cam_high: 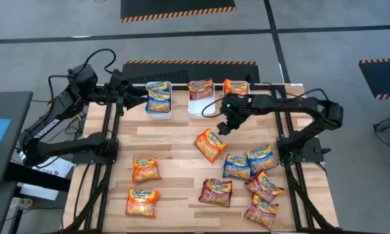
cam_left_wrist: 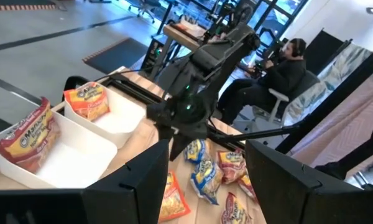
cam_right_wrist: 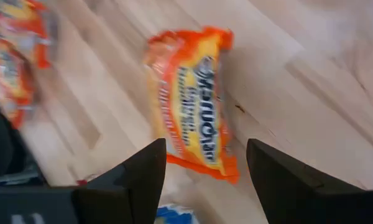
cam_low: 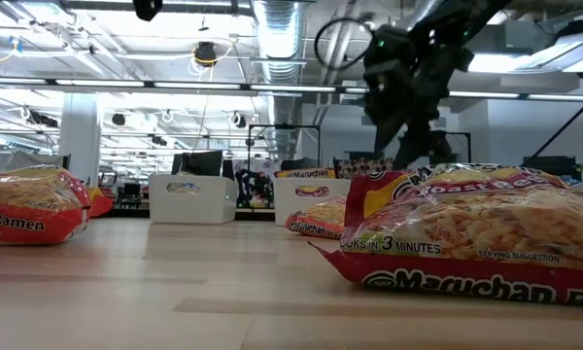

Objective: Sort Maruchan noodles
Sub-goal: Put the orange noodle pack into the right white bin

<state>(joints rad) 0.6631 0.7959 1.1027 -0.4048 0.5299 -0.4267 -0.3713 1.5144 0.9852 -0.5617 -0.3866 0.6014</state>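
Noodles: loose packets spread over the front half of the worktop [cam_high: 175,140], four already in the white bins [cam_high: 158,109] at the back edge: two blue ones in left bin, maroon one in middle bin, orange one in right bin. Nearest loose target: orange packet [cam_high: 209,144], flat on the wood near centre, long axis diagonal in the high view. Right gripper [cam_high: 223,127] hanging above the worktop just behind and beside that packet, between it and the bins; jaws spread, empty. Right wrist view: orange packet [cam_right_wrist: 189,102] directly ahead beyond the two fingers, long axis running roughly away from the jaws, so likely no wrist turn needed to close across the short side. Left gripper [cam_high: 140,93] up by the blue bin at back left, jaws spread, empty, well apart from the orange packet. Right arm clearly nearer. Judged next: drop onto the orange packet.
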